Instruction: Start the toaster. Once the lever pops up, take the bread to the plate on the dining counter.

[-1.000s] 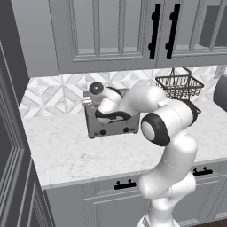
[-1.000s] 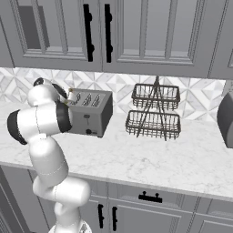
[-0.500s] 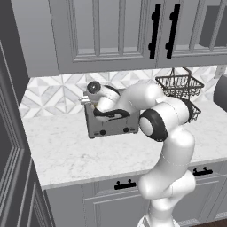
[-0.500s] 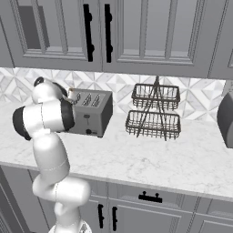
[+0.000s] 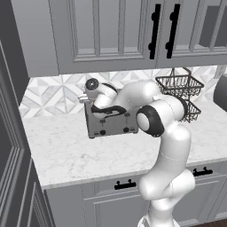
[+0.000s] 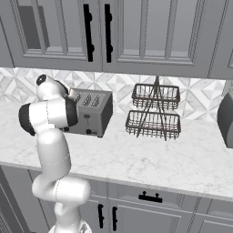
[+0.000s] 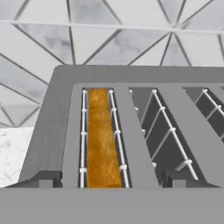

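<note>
The grey toaster (image 5: 113,125) stands on the marble counter against the tiled wall, also seen as the toaster (image 6: 93,111) and from just above as the toaster (image 7: 131,109). The bread (image 7: 103,140), golden-brown, sits down in the leftmost slot with its top edge showing. My gripper (image 7: 111,181) hovers open right over that end of the toaster, one dark fingertip on each side of the bread's slot and not touching it. The other slots look empty. The plate and the dining counter are out of view.
A two-tier wire basket rack (image 5: 179,91) stands right of the toaster, also seen as the rack (image 6: 154,113). A dark appliance (image 6: 226,120) sits at the far right. Grey wall cabinets (image 5: 111,31) hang low overhead. My arm's elbow (image 5: 153,119) covers the toaster's right end.
The elbow has swung a little to the left and the hand has settled slightly over the toaster. The toaster and bread have not moved.
</note>
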Available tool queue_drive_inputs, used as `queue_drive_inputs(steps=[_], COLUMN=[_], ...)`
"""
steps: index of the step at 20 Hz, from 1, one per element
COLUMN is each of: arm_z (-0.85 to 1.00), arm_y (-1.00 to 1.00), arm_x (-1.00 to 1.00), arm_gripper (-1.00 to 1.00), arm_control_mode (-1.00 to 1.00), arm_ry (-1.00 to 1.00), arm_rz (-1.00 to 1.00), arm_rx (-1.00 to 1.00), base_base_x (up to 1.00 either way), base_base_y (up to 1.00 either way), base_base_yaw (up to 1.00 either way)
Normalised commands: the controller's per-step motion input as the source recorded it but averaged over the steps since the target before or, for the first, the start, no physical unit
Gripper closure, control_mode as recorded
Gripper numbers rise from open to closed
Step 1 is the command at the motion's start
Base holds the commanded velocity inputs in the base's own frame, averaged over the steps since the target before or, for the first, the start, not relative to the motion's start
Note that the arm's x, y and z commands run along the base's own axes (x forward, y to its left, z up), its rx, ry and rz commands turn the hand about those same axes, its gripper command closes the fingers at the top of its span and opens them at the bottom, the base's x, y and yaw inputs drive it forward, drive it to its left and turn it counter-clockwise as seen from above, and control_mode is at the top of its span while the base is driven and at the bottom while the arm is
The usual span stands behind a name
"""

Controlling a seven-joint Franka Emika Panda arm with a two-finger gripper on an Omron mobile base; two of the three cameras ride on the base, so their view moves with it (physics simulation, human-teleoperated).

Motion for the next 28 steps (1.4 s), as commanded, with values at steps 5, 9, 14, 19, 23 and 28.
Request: queue_drive_inputs(steps=[5, 9, 14, 19, 23, 28], arm_z=[-0.08, -0.08, -0.01, 0.08, 0.04, 0.32], arm_y=[0.0, -0.02, -0.06, -0.08, -0.04, -0.01], arm_x=[0.0, 0.0, 0.0, -0.05, -0.07, -0.1], arm_gripper=[1.0, 1.0, 1.0, 1.0, 1.0, 1.0], arm_control_mode=[-1.0, -1.0, -1.0, -1.0, -1.0, -1.0], arm_ry=[0.0, 0.0, 0.0, 0.0, 0.0, -0.07], arm_rz=[0.0, 0.0, 0.0, 0.0, 0.0, 0.01], arm_rx=[0.0, 0.0, 0.0, 0.0, 0.0, 0.0], base_base_x=[0.0, 0.0, 0.0, 0.0, 0.0, 0.0], base_base_y=[0.0, 0.0, 0.0, 0.0, 0.0, 0.0], base_base_yaw=[0.0, 0.0, 0.0, 0.0, 0.0, 0.0])
